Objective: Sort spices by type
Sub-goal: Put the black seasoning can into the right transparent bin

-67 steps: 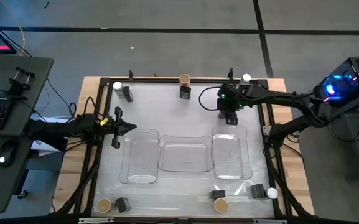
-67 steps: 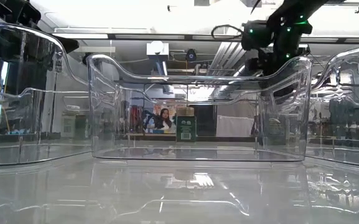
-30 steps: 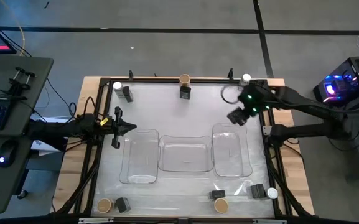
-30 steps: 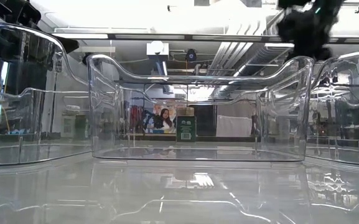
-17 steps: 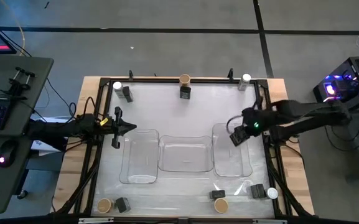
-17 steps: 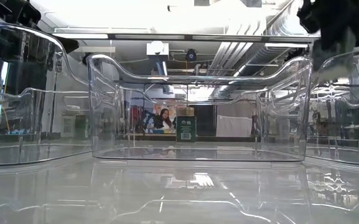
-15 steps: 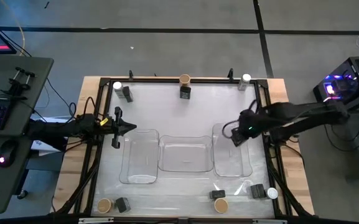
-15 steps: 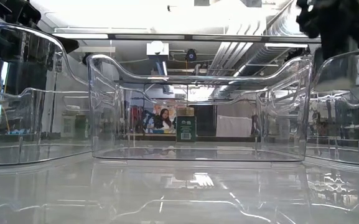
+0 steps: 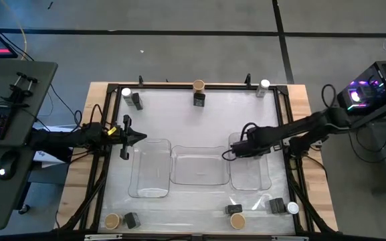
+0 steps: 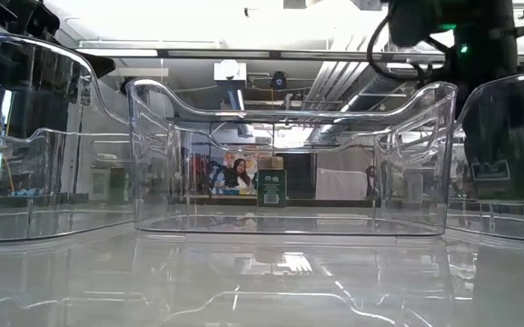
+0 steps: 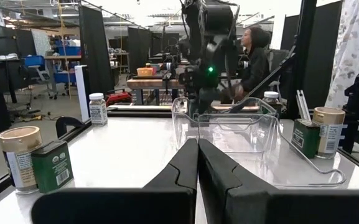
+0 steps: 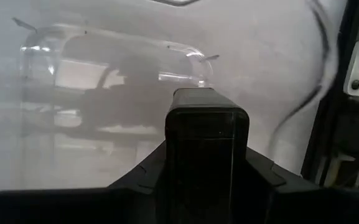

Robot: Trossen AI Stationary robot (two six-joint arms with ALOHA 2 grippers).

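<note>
The right pincer [image 9: 241, 148] hangs over the right-hand tray [image 9: 249, 179], at that tray's far end. Between its fingers [image 12: 139, 174] it clamps a black boxy spice container [image 12: 207, 146], which stands upright and fills the gap from pad to pad. In the low view the container [image 10: 493, 136] hangs inside the tray's walls. The left pincer [image 9: 139, 138] waits over the bench [image 9: 179, 110] just beyond the far left corner of the left-hand tray [image 9: 151, 171], its fingers [image 11: 182, 168] pressed together on nothing. The remaining spices stand in small groups along the bench's edges: a tan-topped container [image 9: 199, 86] with a black one [image 9: 199, 99] at the far edge, others at the corners.
</note>
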